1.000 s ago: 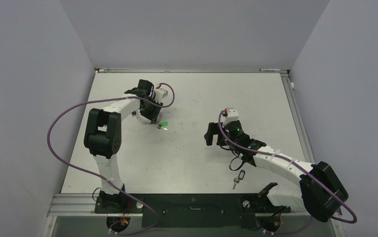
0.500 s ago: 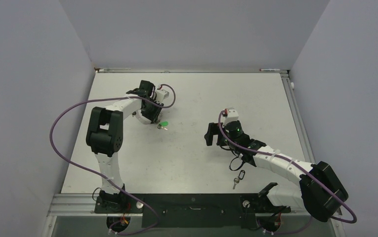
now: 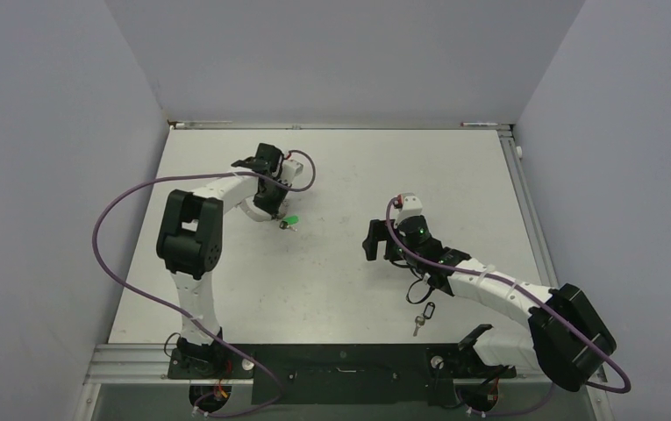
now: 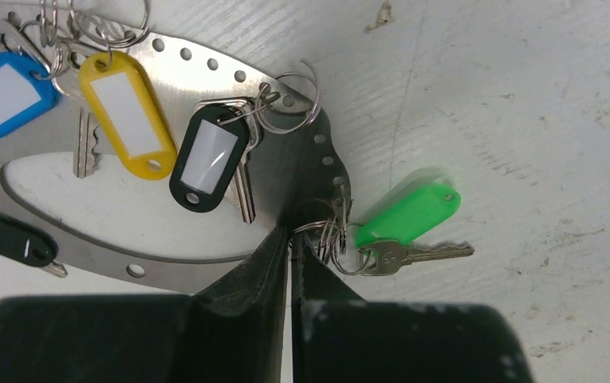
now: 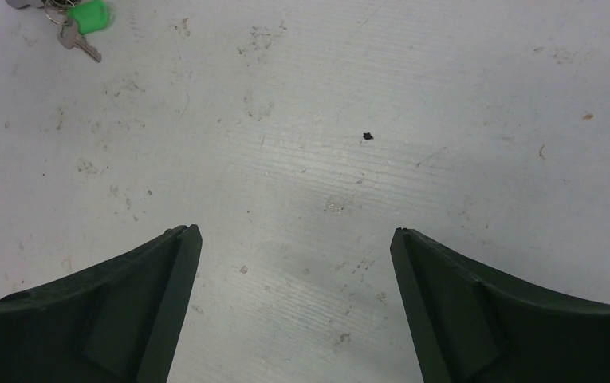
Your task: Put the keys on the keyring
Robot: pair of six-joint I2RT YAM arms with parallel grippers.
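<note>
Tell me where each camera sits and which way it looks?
Top external: above and behind the robot, looking down at the white table; both arms show.
Left wrist: on its arm, looking down past the left gripper, shut on the holed silver metal keyring.
Right wrist: on its arm, looking down at the table through the open right gripper.
All three show the green-tagged silver key.

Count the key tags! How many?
6. Blue tag, yellow tag, black tag, green tag on the keyring; second black tag overlapping it; loose black tag by the right arm. Others may hide.
</note>
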